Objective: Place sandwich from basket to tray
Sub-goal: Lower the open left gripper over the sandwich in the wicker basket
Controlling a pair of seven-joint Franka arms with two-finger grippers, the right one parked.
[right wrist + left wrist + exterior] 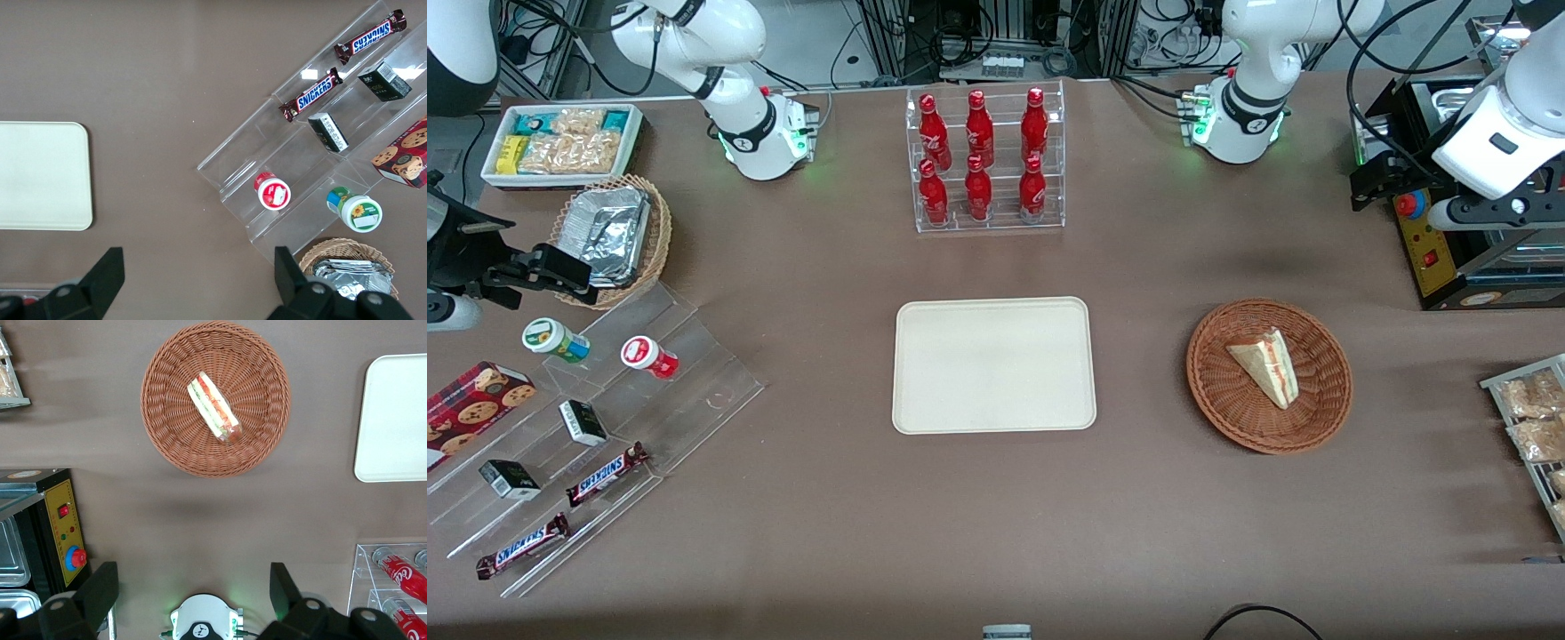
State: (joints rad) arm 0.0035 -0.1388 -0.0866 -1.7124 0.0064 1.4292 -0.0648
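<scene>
Nearest the front cam: bare brown table (996, 533), w/ Snickers bars (605, 476) and small dark boxes (583, 422) on a clear stepped stand (694, 391) toward the parked arm's end. Mid table: tray (993, 365), cream, flat, nothing on it. Beside it toward the working arm's end, well apart: basket (1269, 375), round reddish-brown wicker. Sandwich (1264, 366) lies in the basket, roughly centred, wedge on its side; red/green filling stripes face up in wrist view (213, 407). Basket (215, 398) and tray edge (393, 420) both show in wrist view, not touching. Farther from cam: clear rack of red bottles (984, 160), above the tray in the front view. Gripper (193, 593) is up high, well above the table, at the working arm's end near the black control box (1432, 240); fingers (100, 590) spread wide apart, holding nothing, well clear of basket and sandwich. Snack packets on a wire rack (1534, 427) at that end's table edge.
</scene>
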